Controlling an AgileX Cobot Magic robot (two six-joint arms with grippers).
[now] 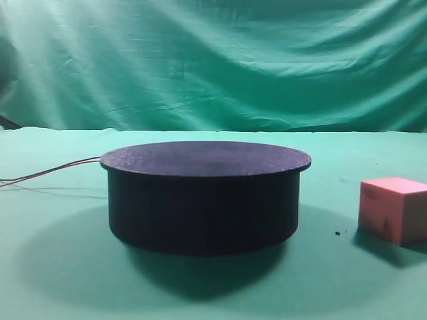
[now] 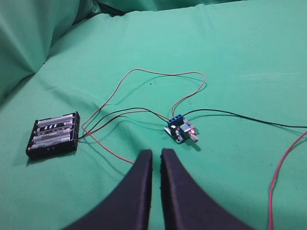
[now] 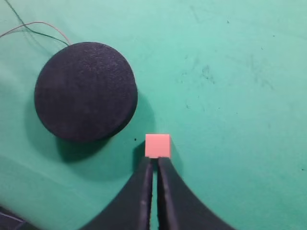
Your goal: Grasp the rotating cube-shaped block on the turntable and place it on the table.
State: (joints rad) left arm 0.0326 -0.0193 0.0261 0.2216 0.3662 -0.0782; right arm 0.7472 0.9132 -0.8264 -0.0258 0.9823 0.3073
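A draped green backdrop [image 1: 213, 60] fills the upper half of the exterior high frame, heavily creased, with folds running diagonally. Light falls brightest at upper left and centre. Soft shadows lie across the lower frame.

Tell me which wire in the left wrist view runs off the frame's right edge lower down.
The red wire, curving down the lower right; the black wire exits higher up.

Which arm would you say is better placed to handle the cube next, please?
Right. Its gripper hangs above and on the near side of the cube-shaped block on the table; the left gripper faces only a battery holder and wiring.
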